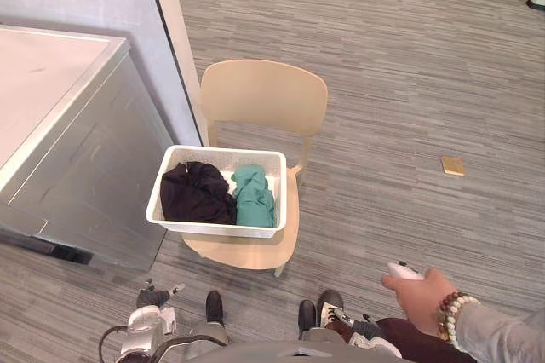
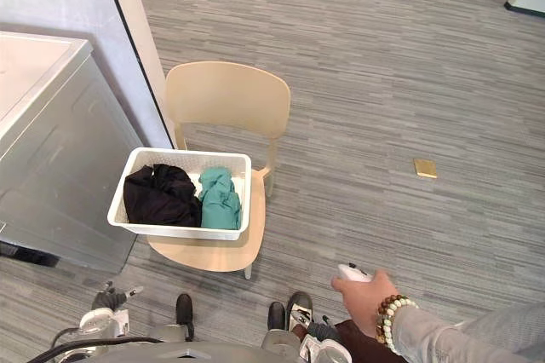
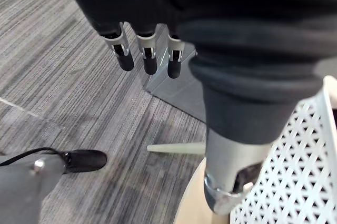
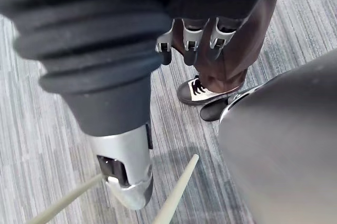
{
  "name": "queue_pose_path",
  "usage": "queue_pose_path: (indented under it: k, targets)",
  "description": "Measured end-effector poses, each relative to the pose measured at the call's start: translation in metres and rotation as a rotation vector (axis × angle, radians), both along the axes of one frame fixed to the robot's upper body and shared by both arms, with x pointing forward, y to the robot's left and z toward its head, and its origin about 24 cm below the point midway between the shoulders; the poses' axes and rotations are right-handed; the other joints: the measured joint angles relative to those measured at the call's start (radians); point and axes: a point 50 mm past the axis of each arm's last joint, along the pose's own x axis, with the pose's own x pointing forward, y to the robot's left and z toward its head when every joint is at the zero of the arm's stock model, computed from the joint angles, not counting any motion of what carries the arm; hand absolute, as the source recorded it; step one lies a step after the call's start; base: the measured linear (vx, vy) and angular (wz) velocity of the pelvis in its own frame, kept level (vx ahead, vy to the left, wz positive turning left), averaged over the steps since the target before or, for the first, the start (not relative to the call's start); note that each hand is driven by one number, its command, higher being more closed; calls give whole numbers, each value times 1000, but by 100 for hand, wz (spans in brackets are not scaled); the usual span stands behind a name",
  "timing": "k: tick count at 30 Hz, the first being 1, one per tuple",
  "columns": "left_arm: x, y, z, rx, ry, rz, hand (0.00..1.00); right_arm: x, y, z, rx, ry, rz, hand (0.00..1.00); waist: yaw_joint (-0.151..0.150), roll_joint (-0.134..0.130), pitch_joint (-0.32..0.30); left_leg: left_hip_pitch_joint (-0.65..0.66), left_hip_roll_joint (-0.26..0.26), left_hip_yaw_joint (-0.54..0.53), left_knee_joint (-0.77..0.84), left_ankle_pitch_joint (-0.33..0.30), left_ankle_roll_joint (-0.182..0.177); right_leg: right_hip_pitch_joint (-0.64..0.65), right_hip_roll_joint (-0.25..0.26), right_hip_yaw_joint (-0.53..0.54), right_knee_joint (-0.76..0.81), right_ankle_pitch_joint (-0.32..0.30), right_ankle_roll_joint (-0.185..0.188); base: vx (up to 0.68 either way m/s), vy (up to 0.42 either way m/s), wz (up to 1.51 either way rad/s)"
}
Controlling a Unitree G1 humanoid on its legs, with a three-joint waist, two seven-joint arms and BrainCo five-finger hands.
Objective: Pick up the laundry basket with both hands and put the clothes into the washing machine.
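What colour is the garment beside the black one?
Teal garment; left eye view shows it best.

Laundry basket (image 1: pixel 213 228) on chair (image 1: pixel 264 95) seat, clothes (image 1: pixel 196 193) inside, washing machine (image 1: pixel 85 158) at basket's 9 o'clock, person's hand (image 1: pixel 423 296) at 4 o'clock.

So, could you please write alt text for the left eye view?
A white laundry basket holding black clothes and a teal garment sits on a wooden chair beside a washing machine; a person's hand shows lower right.
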Motion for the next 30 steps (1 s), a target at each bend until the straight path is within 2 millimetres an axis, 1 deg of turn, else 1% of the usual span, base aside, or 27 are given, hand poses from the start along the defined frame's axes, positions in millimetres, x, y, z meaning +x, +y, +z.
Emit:
queue_pose_path:
  k: [1,4,6,8,9,15,24,25,27,29,30]
  targets:
    - [-3,-5,-3,-19,18,-1,0,-1,0,-1,2,8,-8,0,-6,-1,-1,8,0,3,0,-5,1,9,0,4,-3,0,1,69,-11,-10]
    - [-6,-11,-6,-39,28,-1,0,-1,-1,-2,-10,27,-30,0,-6,-3,-2,16,1,22,0,-7,3,9,1,17,-8,0,2,65,-11,-17]
    - [-10,-13,-8,-45,44,0,0,-3,-2,-3,-12,43,-47,0,-7,-3,-2,26,-1,28,0,-12,6,13,0,20,-8,4,7,52,-6,-13]
    - [-9,-13,-9,-46,43,-1,0,-1,-2,-3,-26,49,-22,0,-14,-5,-1,35,-1,28,0,-17,8,26,0,20,-13,4,8,49,-4,-1]
    - [-17,-26,-16,-93,80,-42,0,-10,-10,-7,-32,102,-20,0,-31,5,-11,75,-2,37,1,-43,13,67,-2,14,-21,-18,10,0,0,0]
    - [-18,-26,-16,-92,82,-43,0,-11,-10,-7,-30,103,-20,0,-31,4,-11,78,-2,37,1,-43,13,70,-2,15,-21,-18,10,0,0,0]
    - [-27,-26,-18,-97,108,-69,0,-15,-10,-8,-5,97,6,0,-27,0,-12,128,-2,33,0,-46,17,105,-2,15,7,-38,11,-30,-1,3]
    - [-28,-24,-18,-94,111,-75,0,-16,-11,-9,-4,102,16,0,-26,-1,-13,135,-3,24,0,-46,17,116,-2,11,9,-46,10,-37,-1,16]
    - [-28,-24,-18,-98,108,-78,0,-13,-11,-8,0,92,46,0,-20,1,-17,133,-2,4,4,-42,14,119,-2,-11,20,-51,9,-52,-9,28]
    - [-27,-24,-18,-97,106,-83,0,-11,-11,-8,1,89,68,0,-21,2,-16,109,-3,-28,6,-30,12,114,-2,-37,25,-53,8,-50,-14,49]
    - [-26,-25,-18,-97,100,-85,0,-9,-11,-7,0,86,79,0,-21,5,-14,82,-4,-63,6,-13,18,111,-1,-68,32,-52,5,-73,-24,89]
